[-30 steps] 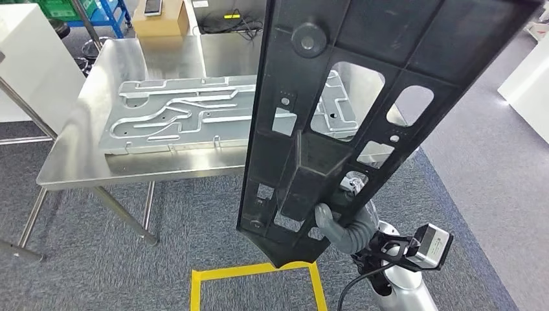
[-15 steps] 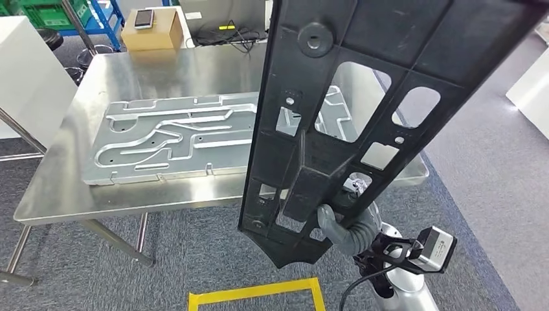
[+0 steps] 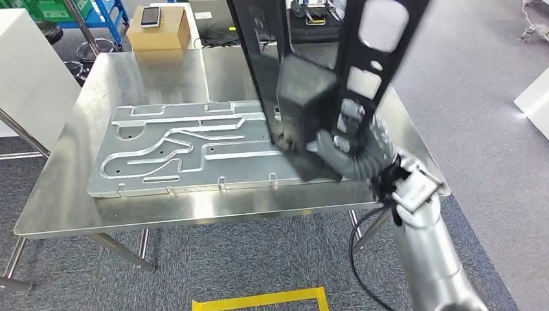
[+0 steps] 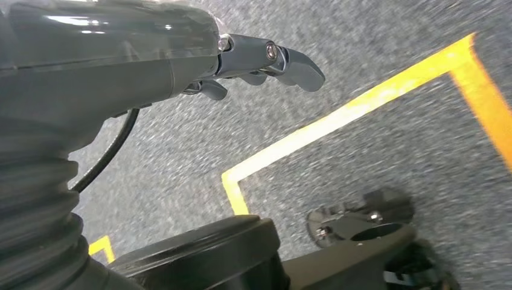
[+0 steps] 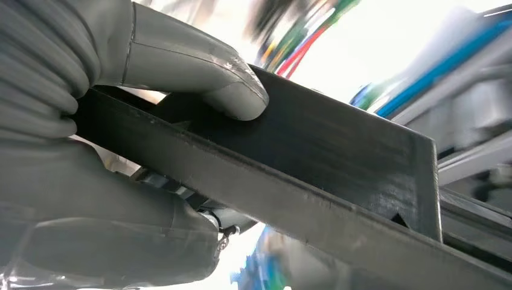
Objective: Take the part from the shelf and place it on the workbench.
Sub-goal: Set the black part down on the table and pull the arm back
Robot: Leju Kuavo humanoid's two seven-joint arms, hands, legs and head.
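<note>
Black plastic part [image 3: 304, 71], gripped at its lower end by the right hand [image 3: 343, 159], stands nearly upright over the steel surface [image 3: 162, 71] (left hand [image 4: 265, 60] hangs empty), awaiting laying flat.

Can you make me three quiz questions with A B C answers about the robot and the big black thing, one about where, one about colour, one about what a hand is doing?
1. What is under the black part?
A. metal workbench
B. blue shelf
C. cardboard box

2. What colour is the floor tape?
A. red
B. yellow
C. white

3. What is the right hand doing?
A. hanging free
B. pressing the table
C. gripping the part

Answers: 1 A, the part hangs over the steel top. 2 B, the stripe is yellow. 3 C, the thumb clamps the part's rib.
</note>
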